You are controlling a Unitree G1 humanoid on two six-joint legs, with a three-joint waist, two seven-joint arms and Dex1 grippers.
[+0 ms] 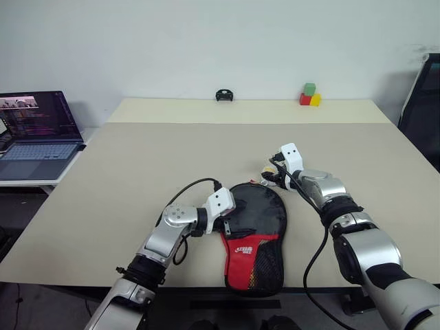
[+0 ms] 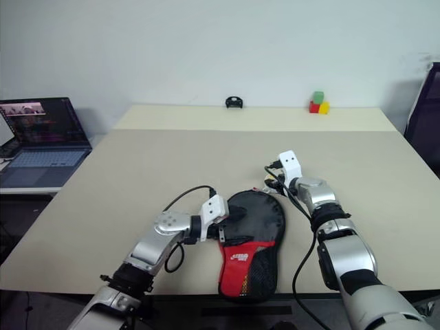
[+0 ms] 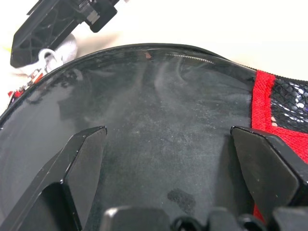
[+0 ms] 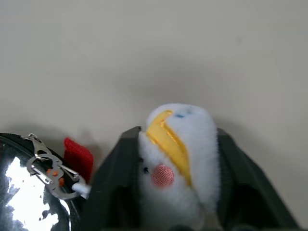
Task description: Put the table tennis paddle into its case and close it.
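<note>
Right wrist view is showing the right gripper (image 4: 175, 192) clamping its fingers (image 4: 113, 178) on a small white plush charm (image 4: 175, 159) w/ a yellow stripe and pink cheek. The charm is hanging off a metal clip (image 4: 48, 168) at the case's zip end, next to a red tab (image 4: 78, 156).

Head views: the case (image 1: 256, 230) is lying flat on the table (image 1: 137, 158), near its front edge, round black part toward the wall, red logo panel and mesh pocket toward the robot. The paddle itself isn't visible, so can't tell if it's inside.

The left gripper (image 1: 230, 220) is resting over the case's left edge, fingers (image 3: 79, 163) spread wide on the black fabric, not pinching anything. The right gripper is sitting at the case's top right corner, just beside the rim.

Bkgd: laptop (image 1: 34, 134) is standing open on a side desk to the left; coloured blocks (image 1: 309, 95) and a small black object (image 1: 224, 95) are sitting at the table's far edge.
</note>
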